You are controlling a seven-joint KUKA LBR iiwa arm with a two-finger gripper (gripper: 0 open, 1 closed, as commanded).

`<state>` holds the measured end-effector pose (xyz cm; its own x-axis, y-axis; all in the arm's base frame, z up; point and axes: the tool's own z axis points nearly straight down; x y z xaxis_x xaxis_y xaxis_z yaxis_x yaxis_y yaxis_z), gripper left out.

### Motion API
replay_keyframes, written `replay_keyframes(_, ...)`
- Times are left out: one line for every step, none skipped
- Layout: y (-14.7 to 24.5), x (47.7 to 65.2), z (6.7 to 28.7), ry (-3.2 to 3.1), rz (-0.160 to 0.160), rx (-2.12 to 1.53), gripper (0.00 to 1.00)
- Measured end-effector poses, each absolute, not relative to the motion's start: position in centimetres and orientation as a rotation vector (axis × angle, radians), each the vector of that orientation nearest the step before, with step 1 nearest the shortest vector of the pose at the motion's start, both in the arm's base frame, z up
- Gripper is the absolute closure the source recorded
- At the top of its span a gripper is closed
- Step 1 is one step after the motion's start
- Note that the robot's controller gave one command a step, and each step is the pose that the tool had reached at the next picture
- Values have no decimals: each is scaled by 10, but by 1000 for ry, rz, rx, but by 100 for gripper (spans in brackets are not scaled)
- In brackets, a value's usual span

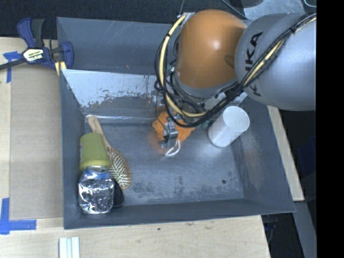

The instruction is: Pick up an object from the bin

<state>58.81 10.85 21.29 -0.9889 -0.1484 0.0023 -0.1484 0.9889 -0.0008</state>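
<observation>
My gripper (pixel 170 135) reaches down into the middle of the bin under the arm's orange cover, and only a dark fingertip of it shows. Its tip is right at a small orange object (pixel 181 132) with a whitish loop at its lower edge. Whether that object sits between the fingers is hidden by the gripper body. A white cup (pixel 228 126) lies on its side just right of the gripper.
At the bin's left lie a wooden hairbrush (pixel 112 156), a yellow-green cylinder (pixel 94 150) and a crinkled silver foil-wrapped object (pixel 97 195), close together. The arm and its cables cover the bin's upper right.
</observation>
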Motion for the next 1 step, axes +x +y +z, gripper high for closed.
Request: replay_keyframes(28, 594, 181, -3130, 7, 223, 0)
